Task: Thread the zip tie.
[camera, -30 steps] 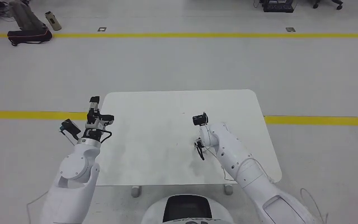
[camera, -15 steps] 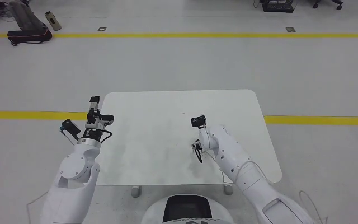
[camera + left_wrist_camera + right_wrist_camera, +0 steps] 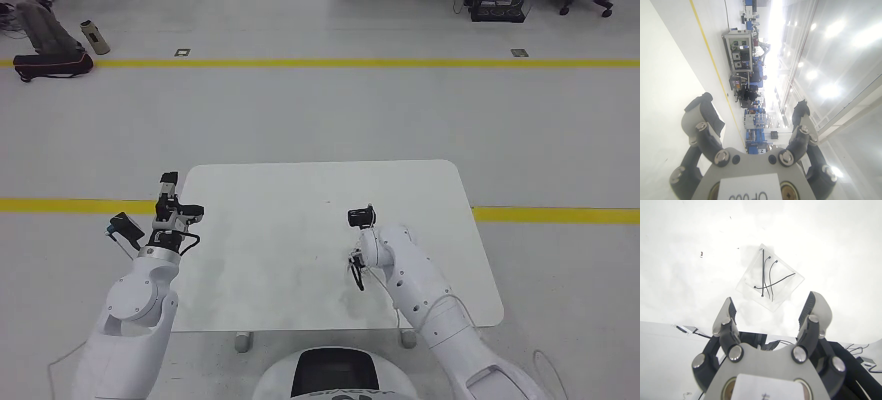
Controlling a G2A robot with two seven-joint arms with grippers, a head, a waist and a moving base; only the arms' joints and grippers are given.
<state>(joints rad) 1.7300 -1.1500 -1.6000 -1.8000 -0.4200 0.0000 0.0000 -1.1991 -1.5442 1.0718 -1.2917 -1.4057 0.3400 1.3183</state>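
Several black zip ties point(image 3: 767, 275) lie crossed in a clear square tray point(image 3: 791, 283) on the white table point(image 3: 270, 200). My right gripper point(image 3: 770, 298) hangs open just above the tray, nothing between its fingers. From above, the right gripper point(image 3: 355, 270) points down over the table's right-middle part, and the tray cannot be made out under it. My left gripper point(image 3: 176, 203) is at the table's left edge, far from the tray. The left gripper point(image 3: 753, 100) is open and holds nothing, facing out into the room.
The table's near edge point(image 3: 696, 325) runs close behind the right gripper, with cables point(image 3: 857, 347) below it. Bare tabletop spreads between the two arms. A black bag point(image 3: 50, 62) lies on the floor far off at the back left.
My right wrist shifted slightly to the left and back again over the table. The left arm has kept still.
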